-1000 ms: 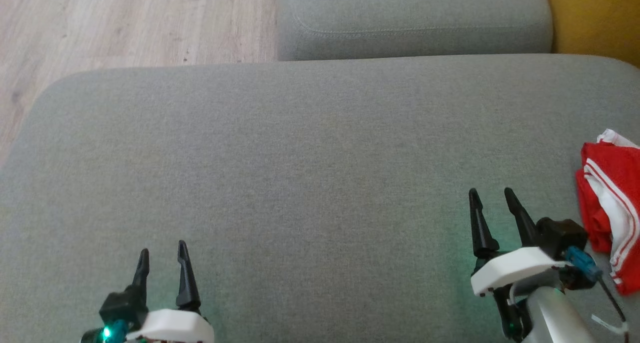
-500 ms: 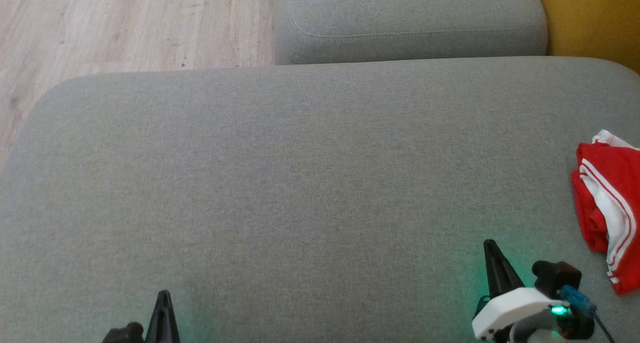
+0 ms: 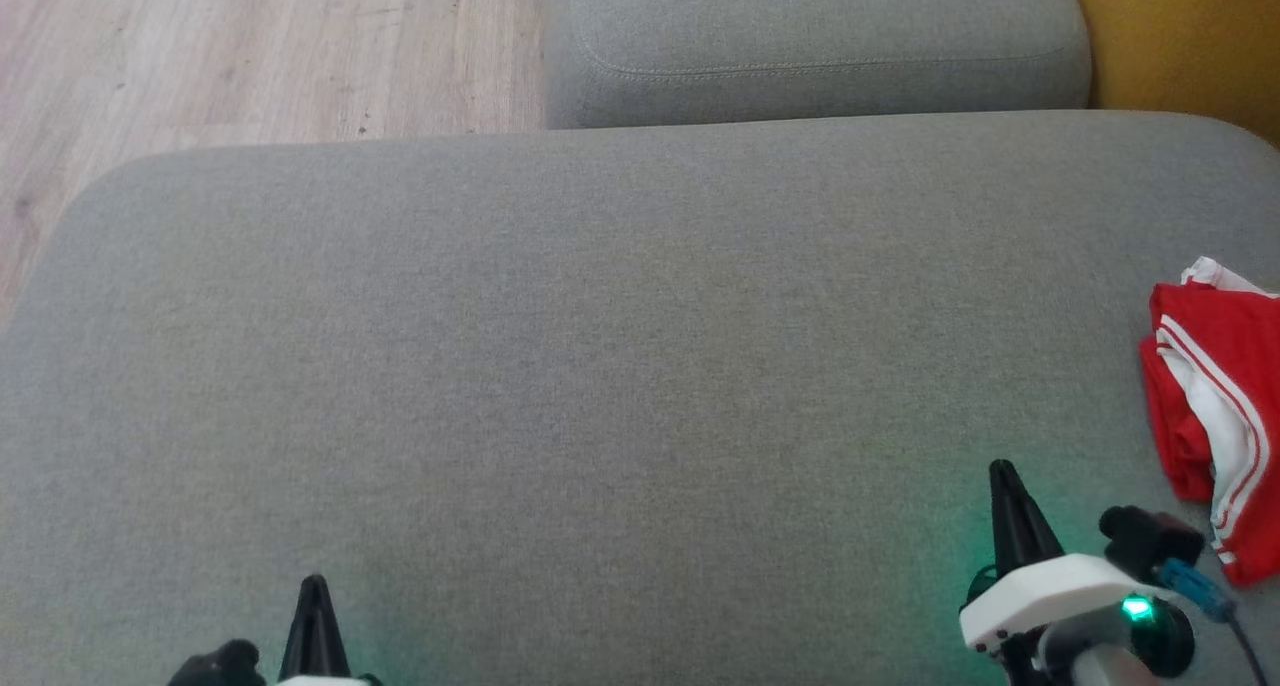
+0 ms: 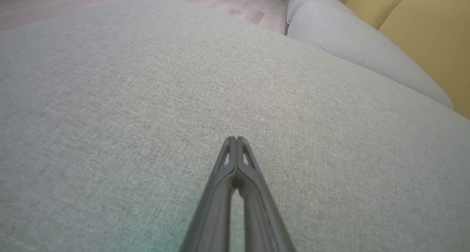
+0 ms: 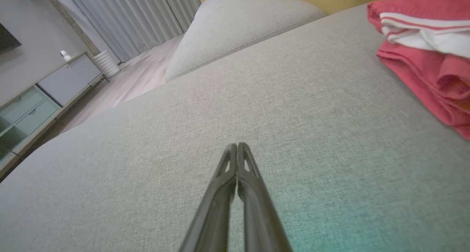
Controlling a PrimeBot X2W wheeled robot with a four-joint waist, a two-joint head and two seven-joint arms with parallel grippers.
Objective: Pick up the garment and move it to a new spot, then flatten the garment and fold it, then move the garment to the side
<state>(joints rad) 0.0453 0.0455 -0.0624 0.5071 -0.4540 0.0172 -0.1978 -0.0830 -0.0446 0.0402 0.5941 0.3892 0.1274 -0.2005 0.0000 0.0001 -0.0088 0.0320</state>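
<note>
grippers: dark-fingered left gripper (image 4: 235, 139) and right gripper (image 5: 237, 145) both closed, empty | garment: folded red-and-white striped fabric garment (image 3: 1215, 406) on grey woven sofa cushion (image 3: 600, 366), far right, near right gripper | risk: shut jaws would likely shove it; a one-layer pinch may unravel it

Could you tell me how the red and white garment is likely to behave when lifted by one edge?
Probably floppy: the red and white garment lies in soft folds, so it should drape and unfold. Likely light, being thin fabric. The woven grey cushion may resist sliding.
</note>
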